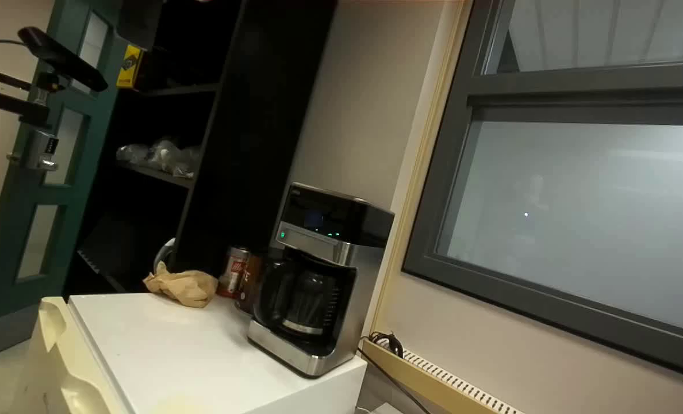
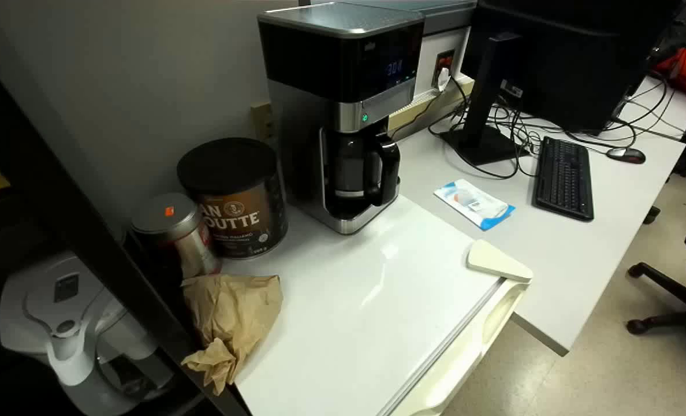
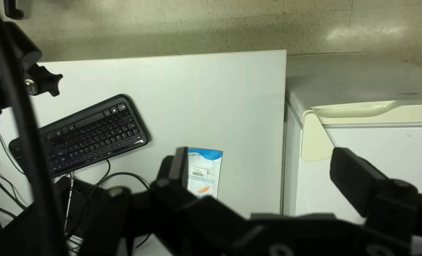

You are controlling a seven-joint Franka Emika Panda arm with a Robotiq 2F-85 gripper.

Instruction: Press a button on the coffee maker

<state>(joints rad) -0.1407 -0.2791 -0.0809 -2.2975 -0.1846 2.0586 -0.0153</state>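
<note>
Guessing pre-approach step: my black two-fingered gripper spread, empty; next I'd prob. close it, swing to boxy black-and-silver coffee maker, press small green-lit btn.

Over the remote feed I logged the coffee maker as black and silver, its front light green. Tub was brown and black with white lettering; paper bag tan; bench white. My claw was black; the packet, white, blue and orange.

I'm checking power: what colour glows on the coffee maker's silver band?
Green; the symbol shows best in an exterior view.
</note>
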